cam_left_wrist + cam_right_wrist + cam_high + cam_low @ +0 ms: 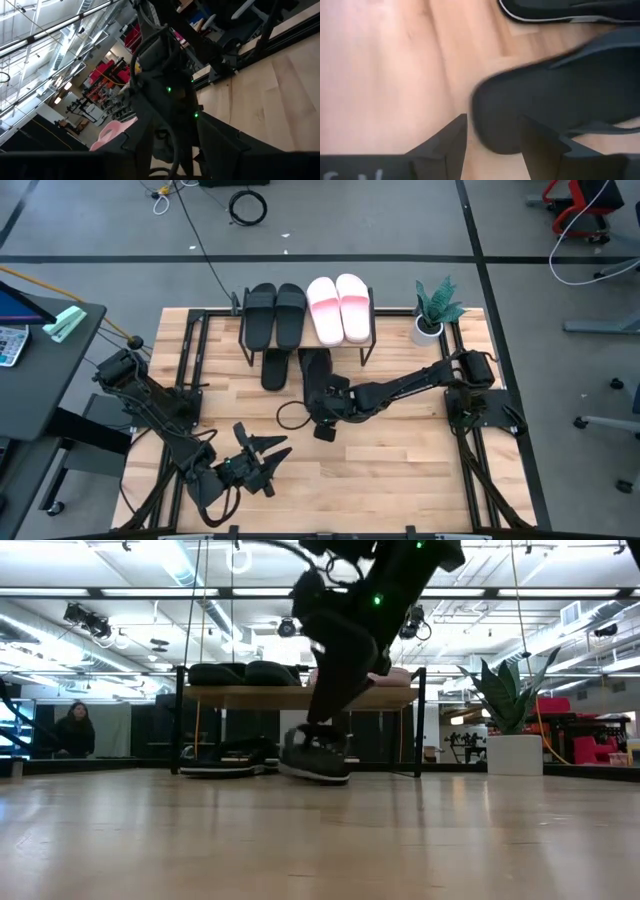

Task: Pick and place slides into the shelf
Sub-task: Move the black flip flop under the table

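On shelf [370, 340] top we count four slides: black pair [275, 313], pink pair [338, 307]. Fifth black slide [274, 368] below shelf. Right end effector [322, 412] closing on sixth black slide [315, 370] by shelf front. Left end effector [268, 452] apart, idle near bench [400, 470] front.

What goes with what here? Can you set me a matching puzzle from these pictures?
Things:
1. pink slides
2. potted plant
3. left end effector
4. right end effector

Places:
a. at a black slide just in front of the shelf
b. near table edge, away from the shelf
c. on the shelf top, beside a black pair
d. at the table's far corner, right of the shelf

Pairs: 1-c, 2-d, 3-b, 4-a
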`<state>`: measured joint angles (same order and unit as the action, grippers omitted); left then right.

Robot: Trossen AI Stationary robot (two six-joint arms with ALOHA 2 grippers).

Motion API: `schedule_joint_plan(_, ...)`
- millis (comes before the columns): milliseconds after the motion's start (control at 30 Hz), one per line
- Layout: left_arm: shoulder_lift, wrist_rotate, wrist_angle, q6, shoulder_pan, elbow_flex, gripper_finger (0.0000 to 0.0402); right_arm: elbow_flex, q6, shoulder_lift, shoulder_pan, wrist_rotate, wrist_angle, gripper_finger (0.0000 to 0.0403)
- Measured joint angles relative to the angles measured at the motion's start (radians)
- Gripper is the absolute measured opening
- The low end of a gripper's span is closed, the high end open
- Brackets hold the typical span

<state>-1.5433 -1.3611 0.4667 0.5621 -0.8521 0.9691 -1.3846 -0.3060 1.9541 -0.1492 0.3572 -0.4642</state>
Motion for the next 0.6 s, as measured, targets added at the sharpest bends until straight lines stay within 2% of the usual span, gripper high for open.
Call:
schedule_joint_plan(100,0.0,0.0,-0.001,0.0,0.003,0.0,0.0165,0.0,-0.03,-0.001,-0.026,-0.053,0.012,0.0176)
schedule_joint_plan(200,0.0,-0.001,-0.008,-0.001,0.003,0.0,0.0171,0.0,-0.018,-0.001,-0.061,-0.049,0.008,0.0175)
schedule_joint_plan(400,0.0,-0.001,-0.006,0.007,0.012,0.0,0.0168,0.0,-0.033,-0.001,-0.056,0.152,0.011,0.0157)
schedule_joint_plan(600,0.015,-0.122,0.02,0.013,0.031,0.0,0.0143,0.0,-0.068,0.0,0.005,0.117,0.009,0.0106)
